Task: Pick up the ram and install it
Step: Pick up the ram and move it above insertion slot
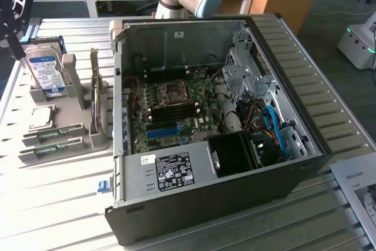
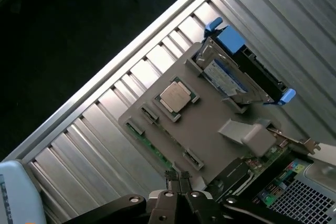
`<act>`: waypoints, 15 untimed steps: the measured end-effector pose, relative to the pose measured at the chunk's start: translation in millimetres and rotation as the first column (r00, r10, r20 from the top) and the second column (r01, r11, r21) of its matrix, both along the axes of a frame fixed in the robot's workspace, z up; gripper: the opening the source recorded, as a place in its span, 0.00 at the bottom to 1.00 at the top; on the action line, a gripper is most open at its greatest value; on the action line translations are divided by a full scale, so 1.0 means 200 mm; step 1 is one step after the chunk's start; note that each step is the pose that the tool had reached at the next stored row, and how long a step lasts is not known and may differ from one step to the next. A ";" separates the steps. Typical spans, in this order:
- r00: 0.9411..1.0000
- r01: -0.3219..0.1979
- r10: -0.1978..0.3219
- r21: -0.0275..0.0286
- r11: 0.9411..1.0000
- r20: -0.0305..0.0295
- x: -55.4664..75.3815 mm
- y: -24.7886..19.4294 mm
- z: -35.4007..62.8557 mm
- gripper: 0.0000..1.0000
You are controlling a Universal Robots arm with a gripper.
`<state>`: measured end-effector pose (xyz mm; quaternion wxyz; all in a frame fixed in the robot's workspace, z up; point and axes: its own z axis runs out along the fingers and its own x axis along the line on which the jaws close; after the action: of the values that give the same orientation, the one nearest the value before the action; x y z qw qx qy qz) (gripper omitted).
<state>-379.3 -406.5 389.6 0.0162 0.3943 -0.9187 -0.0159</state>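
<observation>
Clenched on nothing, the gripper (image 2: 178, 178) hung over the grey tray (image 2: 210, 124), where the ram (image 2: 155, 150) showed only a thin green edge.
</observation>
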 end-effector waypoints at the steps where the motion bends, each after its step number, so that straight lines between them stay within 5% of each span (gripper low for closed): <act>1: 1.000 -0.019 0.019 0.000 1.000 0.000 0.00 0.000 0.000 0.10; 8: 0.991 -0.136 0.136 0.000 0.991 0.000 0.00 0.000 0.000 0.10; 15: 0.968 -0.249 0.249 0.000 0.968 0.000 0.00 0.000 -0.001 0.10</act>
<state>-379.3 -406.5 389.4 0.0180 0.5065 -0.8620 -0.0137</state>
